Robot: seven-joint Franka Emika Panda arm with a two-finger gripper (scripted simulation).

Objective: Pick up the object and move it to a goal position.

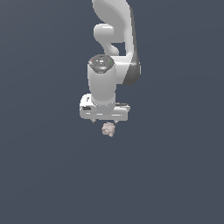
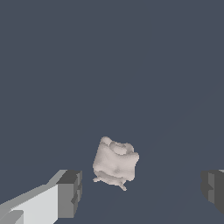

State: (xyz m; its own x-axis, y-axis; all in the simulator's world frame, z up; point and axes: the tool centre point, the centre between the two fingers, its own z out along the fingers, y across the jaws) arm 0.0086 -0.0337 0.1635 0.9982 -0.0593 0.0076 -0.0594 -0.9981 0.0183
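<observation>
The object (image 1: 108, 129) is a tiny lumpy pale pinkish-beige clump, seen in the exterior view just below the white gripper (image 1: 105, 120). In the wrist view the object (image 2: 115, 163) lies on the dark grey surface between the two fingers, apart from both. One finger (image 2: 69, 194) and the other finger (image 2: 213, 187) stand wide apart, so the gripper (image 2: 141, 190) is open and empty. The fingertips barely show in the exterior view, hidden under the hand.
The white arm (image 1: 114, 39) rises above the gripper to the frame's top edge. The surface (image 1: 52, 175) is a plain dark grey-blue plane with no other objects in view.
</observation>
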